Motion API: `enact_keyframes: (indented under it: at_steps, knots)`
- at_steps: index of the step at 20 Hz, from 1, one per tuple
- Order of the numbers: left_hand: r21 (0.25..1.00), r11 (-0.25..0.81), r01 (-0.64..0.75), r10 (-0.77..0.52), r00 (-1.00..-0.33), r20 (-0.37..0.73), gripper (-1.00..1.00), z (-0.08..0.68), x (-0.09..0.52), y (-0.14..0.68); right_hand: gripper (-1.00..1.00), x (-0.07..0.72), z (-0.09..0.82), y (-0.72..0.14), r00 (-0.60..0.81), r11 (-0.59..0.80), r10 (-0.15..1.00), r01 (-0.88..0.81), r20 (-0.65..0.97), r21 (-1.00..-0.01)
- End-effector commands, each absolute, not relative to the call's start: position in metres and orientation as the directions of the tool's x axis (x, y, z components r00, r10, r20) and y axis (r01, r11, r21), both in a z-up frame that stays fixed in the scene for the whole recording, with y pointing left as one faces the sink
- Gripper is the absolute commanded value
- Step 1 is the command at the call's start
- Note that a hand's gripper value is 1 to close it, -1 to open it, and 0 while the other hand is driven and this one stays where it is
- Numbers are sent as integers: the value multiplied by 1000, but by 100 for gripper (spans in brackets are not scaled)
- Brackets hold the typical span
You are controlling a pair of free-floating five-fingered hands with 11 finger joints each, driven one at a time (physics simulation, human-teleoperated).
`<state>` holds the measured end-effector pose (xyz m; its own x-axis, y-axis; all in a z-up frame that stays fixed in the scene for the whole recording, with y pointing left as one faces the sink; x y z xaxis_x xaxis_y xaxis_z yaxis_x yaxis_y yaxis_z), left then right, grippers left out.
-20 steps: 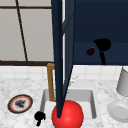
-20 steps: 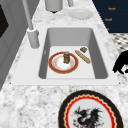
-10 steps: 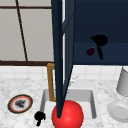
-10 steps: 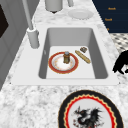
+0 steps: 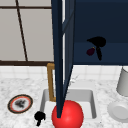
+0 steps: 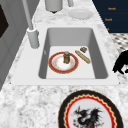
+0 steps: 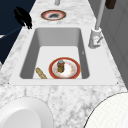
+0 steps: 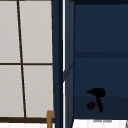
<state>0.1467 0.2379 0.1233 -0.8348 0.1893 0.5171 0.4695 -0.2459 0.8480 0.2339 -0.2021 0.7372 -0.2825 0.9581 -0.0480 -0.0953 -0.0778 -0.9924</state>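
Sink (image 6: 100,62) holds plate (image 6: 56,67); jar (image 6: 66,57), perhaps.

The open cabinet door (image 5: 61,50) hides the middle of the sink (image 5: 92,105) in the front view, and the red ball (image 5: 67,115) near its foot is cut by the bottom edge. The right hand (image 5: 98,43) is a dark shape against the cabinet; a small dark red thing (image 5: 90,51) sits just beside it, too blurred to name, and whether the fingers grip it cannot be told. The left hand (image 5: 39,117) is too small to read. At the right edge a grey pot (image 5: 123,82) and a white plate (image 5: 118,111) are cut off. In the left side view the dragon plate (image 6: 91,111) runs off the bottom, and a hand (image 6: 122,62) off the right edge.
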Motion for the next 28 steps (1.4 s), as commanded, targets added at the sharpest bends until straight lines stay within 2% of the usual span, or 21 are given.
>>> enact_keyframes:
  at_steps: [1,17,28]
  knots:
    - [848,-246,470,189,-835,517,0,123,147,238,-100,234,729,-202,-387,-91,922,-146,-28,-985]
    - [848,-246,470,189,-835,517,0,123,147,238,-100,279,758,-223,-502,-151,863,-366,58,-918]
    - [848,-246,470,189,-835,517,0,123,147,238,-100,356,715,-222,-466,-174,882,-454,67,-874]
